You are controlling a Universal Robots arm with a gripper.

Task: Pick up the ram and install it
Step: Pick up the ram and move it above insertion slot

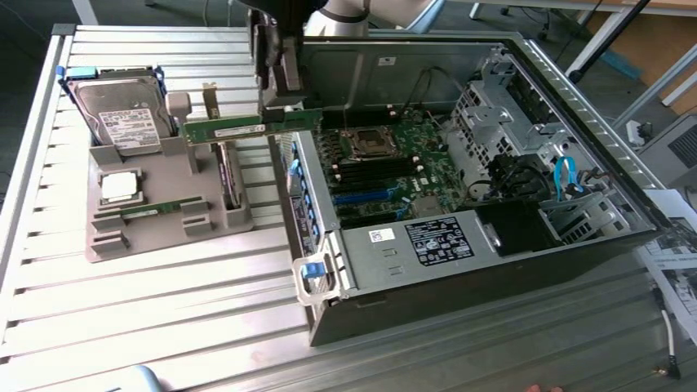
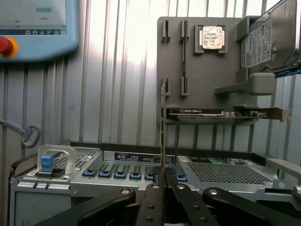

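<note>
My gripper (image 1: 286, 104) is shut on the ram (image 1: 250, 126), a slim green stick held level in the air over the gap between the grey parts holder (image 1: 163, 233) and the open computer case (image 1: 436, 245). The wrist view shows the ram (image 2: 162, 127) edge-on as a thin strip rising from my gripper (image 2: 164, 176), whose fingers (image 2: 153, 193) grip it nearer its middle. A second, alike ram stick (image 1: 147, 211) lies in the holder. The motherboard's black memory slots (image 1: 376, 171) sit inside the case, below and to the exterior view's right of the held stick.
The holder also carries a hard drive (image 1: 126, 114), a square silver processor (image 1: 117, 186) and an upright dark expansion card (image 1: 224, 184). The case wall with blue clips (image 1: 310, 204) stands between holder and motherboard. A teach pendant (image 2: 33, 28) lies on the slatted table.
</note>
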